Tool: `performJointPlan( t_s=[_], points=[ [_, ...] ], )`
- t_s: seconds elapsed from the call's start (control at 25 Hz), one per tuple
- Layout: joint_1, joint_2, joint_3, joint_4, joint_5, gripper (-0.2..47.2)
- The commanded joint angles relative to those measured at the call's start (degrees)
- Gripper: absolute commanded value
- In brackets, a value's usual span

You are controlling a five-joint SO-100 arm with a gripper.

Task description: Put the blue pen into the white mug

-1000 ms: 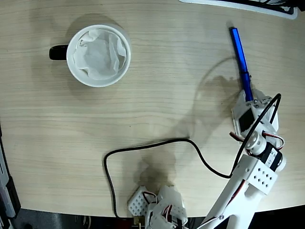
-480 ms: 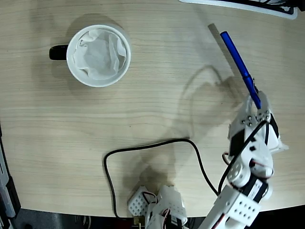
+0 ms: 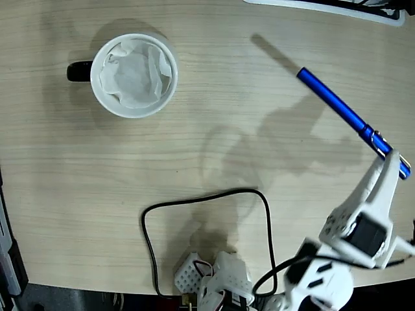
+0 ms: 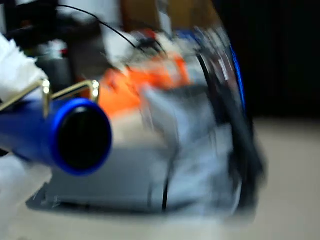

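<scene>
pen (image 3: 337,105), glossy metallic blue, slim, metal clip

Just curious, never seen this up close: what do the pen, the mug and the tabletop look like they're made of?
Blue pen: probably metal, glossy blue sheen, thin metal clip. White mug: looks ceramic, smooth rim, black handle, crumpled paper inside. Table: pale wood-grain surface, possibly laminate.
</scene>
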Motion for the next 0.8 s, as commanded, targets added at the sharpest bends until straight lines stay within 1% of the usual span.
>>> performJointPlan(
  t_s=[0.0, 0.04, 0.2, 0.28, 0.48, 0.6, 0.76],
  points=[
    [-1.14, 10.37, 2.55, -4.75, -10.2, 0.1],
    [-2.2, 12.66, 3.69, -5.98, -13.97, 0.1],
    [-7.29, 20.92, 10.46, -16.88, -27.16, 0.1],
    [-10.72, 24.08, 12.13, -18.37, -31.9, 0.1],
    [-21.97, 30.23, 16.7, -23.38, -45.53, 0.1],
    [-29.0, 31.03, 18.63, -25.84, -54.76, 0.1],
    [-35.77, 29.88, 20.04, -27.95, -64.34, 0.1]
  ],
)
